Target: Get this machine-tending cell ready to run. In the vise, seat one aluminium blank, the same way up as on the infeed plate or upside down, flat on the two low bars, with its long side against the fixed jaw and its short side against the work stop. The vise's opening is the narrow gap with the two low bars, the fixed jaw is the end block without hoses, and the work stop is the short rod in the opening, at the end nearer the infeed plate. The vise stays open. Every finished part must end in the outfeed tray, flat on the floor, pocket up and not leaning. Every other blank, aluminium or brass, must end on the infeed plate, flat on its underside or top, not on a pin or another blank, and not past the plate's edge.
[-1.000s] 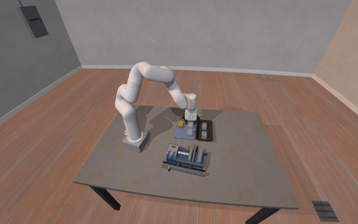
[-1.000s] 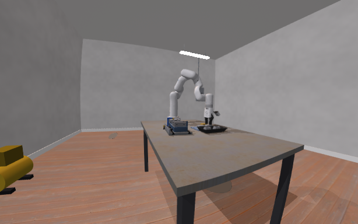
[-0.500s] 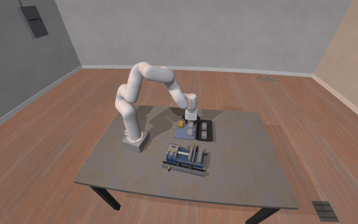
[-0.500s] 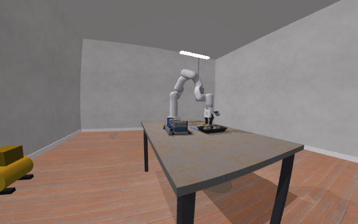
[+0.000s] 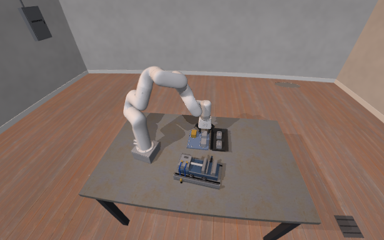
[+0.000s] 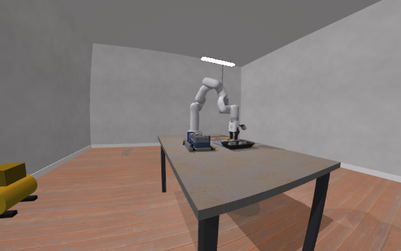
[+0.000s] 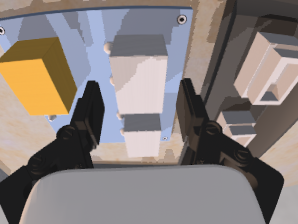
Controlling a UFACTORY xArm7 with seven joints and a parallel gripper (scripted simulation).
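Note:
My gripper (image 7: 139, 93) is open and points straight down over the blue infeed plate (image 5: 199, 140). Its two black fingers stand on either side of a grey aluminium blank (image 7: 140, 92) that lies flat on the plate, a small gap on each side. A brass blank (image 7: 36, 83) lies on the plate to the left of the fingers. The black outfeed tray (image 5: 219, 140) sits right beside the plate and holds two pale finished parts (image 5: 219, 135) (image 5: 219, 144). The blue vise (image 5: 199, 170) stands nearer the table's front, with its hoses at the left end.
The arm's base (image 5: 146, 151) stands on the table left of the plate. The tray's raised rim (image 7: 222, 63) is close to my right finger. In the exterior view the gripper (image 6: 234, 135) hangs just behind the tray (image 6: 237, 144), and the vise (image 6: 198, 142) is to its left.

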